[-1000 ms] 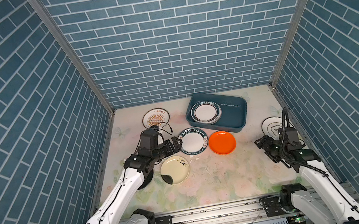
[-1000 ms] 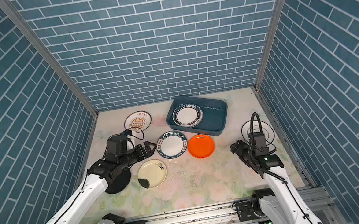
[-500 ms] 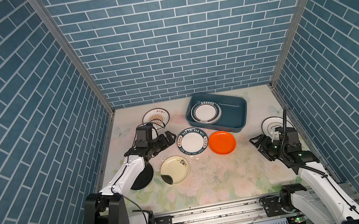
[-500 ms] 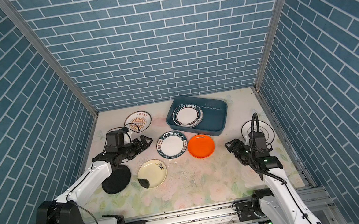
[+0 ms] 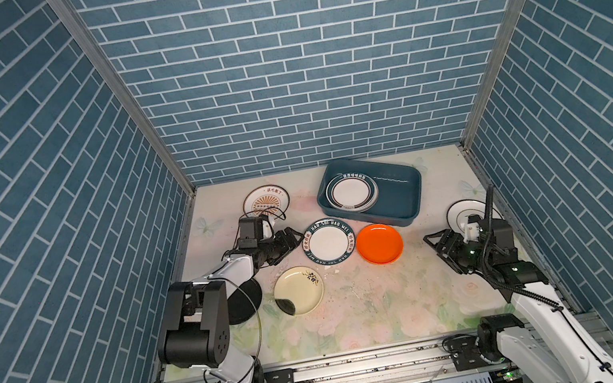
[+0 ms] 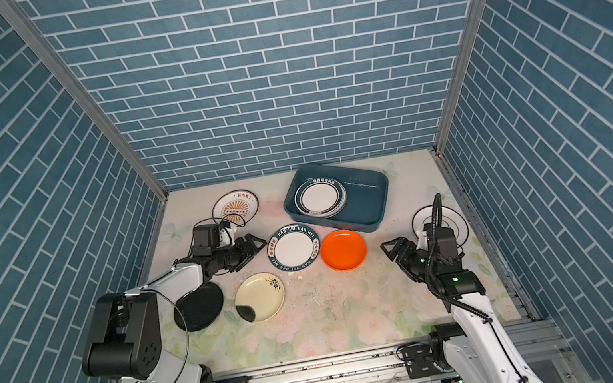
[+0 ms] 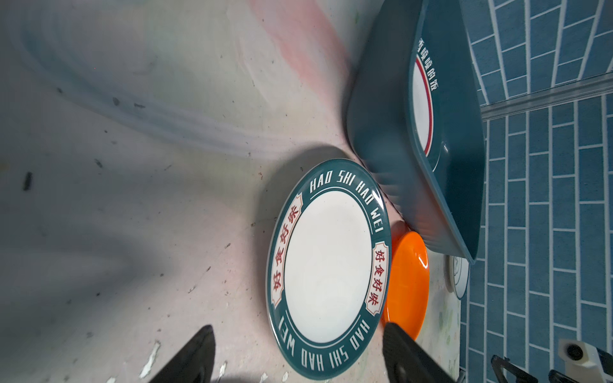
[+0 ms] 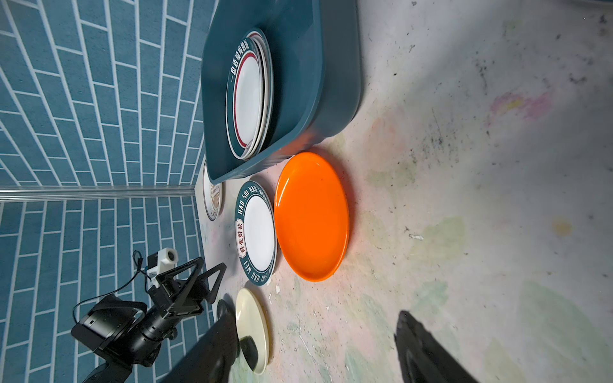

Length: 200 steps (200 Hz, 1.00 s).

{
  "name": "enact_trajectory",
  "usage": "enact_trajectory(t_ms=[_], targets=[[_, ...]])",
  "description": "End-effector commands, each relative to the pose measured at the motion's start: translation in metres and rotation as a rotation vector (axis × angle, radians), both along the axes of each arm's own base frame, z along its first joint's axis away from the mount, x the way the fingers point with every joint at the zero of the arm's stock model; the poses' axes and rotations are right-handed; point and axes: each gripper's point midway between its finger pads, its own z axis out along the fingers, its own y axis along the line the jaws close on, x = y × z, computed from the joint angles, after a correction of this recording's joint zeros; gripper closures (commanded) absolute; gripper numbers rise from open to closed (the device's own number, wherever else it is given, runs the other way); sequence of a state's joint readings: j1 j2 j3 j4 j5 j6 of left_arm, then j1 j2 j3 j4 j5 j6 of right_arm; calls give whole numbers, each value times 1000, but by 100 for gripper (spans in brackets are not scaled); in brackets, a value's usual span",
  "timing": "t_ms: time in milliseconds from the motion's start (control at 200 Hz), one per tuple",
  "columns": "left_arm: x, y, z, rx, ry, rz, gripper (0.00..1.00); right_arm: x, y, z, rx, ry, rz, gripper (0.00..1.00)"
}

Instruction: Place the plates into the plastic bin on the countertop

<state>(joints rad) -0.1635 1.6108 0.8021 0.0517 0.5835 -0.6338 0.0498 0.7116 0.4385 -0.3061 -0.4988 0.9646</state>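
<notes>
The teal plastic bin (image 5: 403, 201) (image 6: 369, 199) stands at the back of the countertop (image 5: 377, 298) and holds a stack of teal-rimmed plates (image 5: 351, 192) (image 8: 248, 93). Loose plates lie in front: a teal lettered one (image 5: 328, 241) (image 7: 326, 275), orange (image 5: 379, 243) (image 8: 311, 215), cream (image 5: 298, 291), black (image 5: 245, 299), sunburst (image 5: 265, 201), and a line-drawn white one (image 5: 462, 213) at the right. My left gripper (image 5: 294, 239) (image 7: 298, 335) is open, low at the lettered plate's left rim. My right gripper (image 5: 437, 240) (image 8: 315, 328) is open and empty, right of the orange plate.
Blue brick walls close in the countertop on three sides. The lettered and orange plates touch, and the orange one lies against the bin's front wall. Crumbs and scuffs dot the surface in front of the plates. A metal rail (image 5: 367, 363) runs along the front edge.
My left arm has dropped low and folded back, its gripper staying at the lettered plate's left rim. My right gripper has shifted slightly toward the middle.
</notes>
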Motion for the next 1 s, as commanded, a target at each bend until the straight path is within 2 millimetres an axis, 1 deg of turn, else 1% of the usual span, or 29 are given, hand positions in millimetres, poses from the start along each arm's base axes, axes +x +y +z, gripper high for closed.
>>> enact_trajectory(t_ms=[0,110,245,325,410,555,595,665,745,865,995], targets=[[12,-3,9,1,-38,-33,23,-4,1,-2,17,2,1,23],[11,-1,2,28,-22,-39,24,-6,1,-4,15,2,-1,23],[16,-6,-3,-8,-15,-34,28,-9,1,-9,20,13,-1,22],[19,-9,-9,-32,4,-30,31,-10,0,-11,18,14,-5,22],[23,-13,-9,-60,2,-33,35,-11,-1,-11,16,9,-9,22],[25,-18,-10,-60,-1,-42,37,-13,-2,-12,11,10,-16,23],[25,-19,-11,-53,0,-46,38,-14,-3,-14,8,14,-18,22],[24,-20,-17,-21,18,-54,41,-15,-4,-17,3,22,-24,23],[21,-26,-23,18,36,-85,43,-17,-8,-22,-19,41,-42,23],[17,-32,-29,56,52,-113,45,-18,-10,-20,-40,36,-45,23],[15,-32,-34,76,66,-113,48,-20,-13,-20,-54,37,-51,23]])
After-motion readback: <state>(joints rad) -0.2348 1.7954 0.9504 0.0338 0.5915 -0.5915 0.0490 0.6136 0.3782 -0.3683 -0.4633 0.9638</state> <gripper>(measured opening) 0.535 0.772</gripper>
